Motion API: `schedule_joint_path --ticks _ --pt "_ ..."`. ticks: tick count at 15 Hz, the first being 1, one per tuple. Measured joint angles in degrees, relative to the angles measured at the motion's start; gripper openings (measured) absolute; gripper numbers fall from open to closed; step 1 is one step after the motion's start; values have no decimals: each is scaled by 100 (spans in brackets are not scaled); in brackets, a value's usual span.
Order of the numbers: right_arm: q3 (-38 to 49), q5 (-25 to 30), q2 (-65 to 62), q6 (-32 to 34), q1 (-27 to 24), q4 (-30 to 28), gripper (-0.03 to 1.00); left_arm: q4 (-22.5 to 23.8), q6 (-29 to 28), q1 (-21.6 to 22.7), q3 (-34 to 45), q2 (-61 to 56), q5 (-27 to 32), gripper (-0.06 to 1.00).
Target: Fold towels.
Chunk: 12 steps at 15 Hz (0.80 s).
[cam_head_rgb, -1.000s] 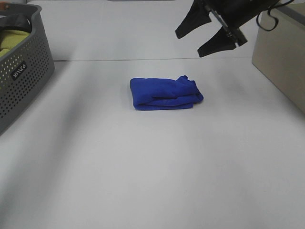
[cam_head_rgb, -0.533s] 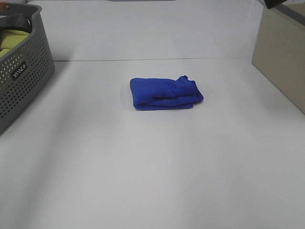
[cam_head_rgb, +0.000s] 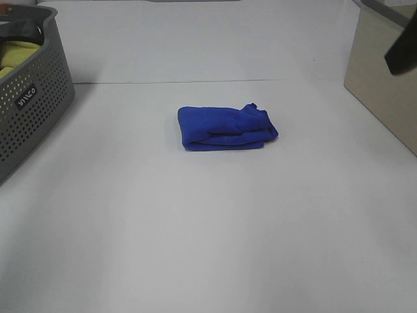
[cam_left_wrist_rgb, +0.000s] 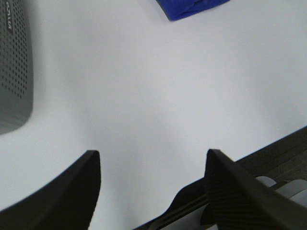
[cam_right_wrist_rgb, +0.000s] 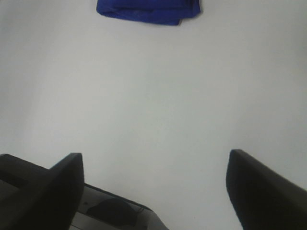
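A grey basket stands at the worktop's left edge, with yellow cloth inside seen only from the high camera. The folded blue towel lies mid-worktop. The wrist views alone show both pincers: left pincer spread, right pincer spread, both empty, well short of the towel

You are looking at a bare test bench set up for laundry work, more lab than home: a plain white tabletop, a grey perforated plastic laundry basket at its edge, and a beige box-like cabinet opposite.
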Motion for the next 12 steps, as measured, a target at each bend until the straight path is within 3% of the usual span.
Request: schedule_joint_path --ticks 3,4,9,12 --pt "1404 -304 -1238 0 0 -178 77 11 52 0 1152 -1587 6 60" --pt "2240 -327 -2172 0 0 -384 77 11 183 0 1765 -2573 6 60" --pt "3455 -361 -4372 0 0 -922 77 -6 722 0 2956 -4389 17 60" --pt "3827 -533 -5340 0 0 -1031 77 -97 1100 0 3386 -4744 -97 60"
